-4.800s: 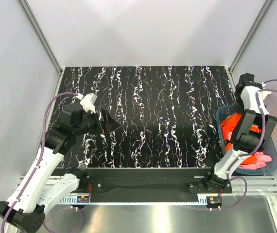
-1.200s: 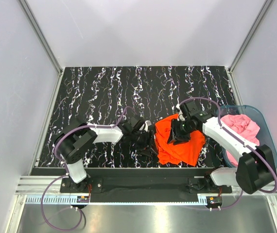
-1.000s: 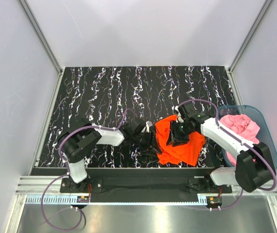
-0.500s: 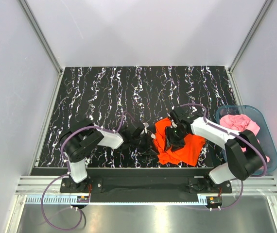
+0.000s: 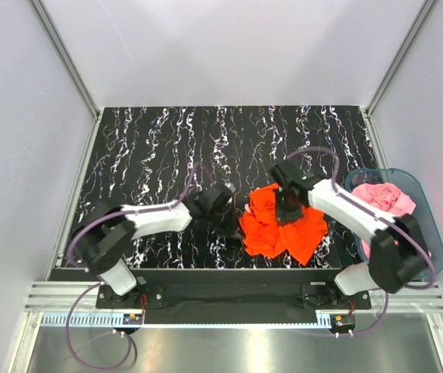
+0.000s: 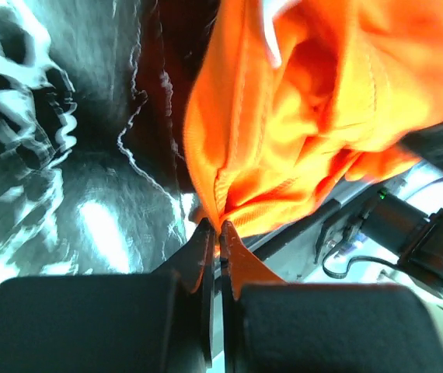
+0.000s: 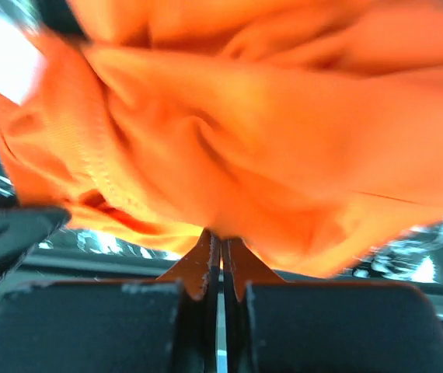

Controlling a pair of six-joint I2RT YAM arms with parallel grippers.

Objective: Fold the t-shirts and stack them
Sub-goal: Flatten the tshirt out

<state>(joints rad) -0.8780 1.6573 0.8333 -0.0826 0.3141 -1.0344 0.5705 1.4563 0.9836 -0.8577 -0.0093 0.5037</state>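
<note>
Near the front edge of the counter (image 5: 167, 140), right of centre, lies the orange-red t-shirt (image 5: 282, 231), my left tool (image 6: 220, 231) and right tool (image 7: 220, 239) both pinching its cloth; the pink t-shirt (image 5: 383, 197) sits in the right-hand bin (image 5: 436, 237).

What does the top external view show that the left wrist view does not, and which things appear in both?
Only the top external view shows the pink t-shirt lying in the blue basket at the table's right edge. Only the left wrist view shows the left gripper up close, its tips shut on a seamed edge of the orange-red t-shirt. Both views show that crumpled orange-red shirt and the black marbled table.
</note>
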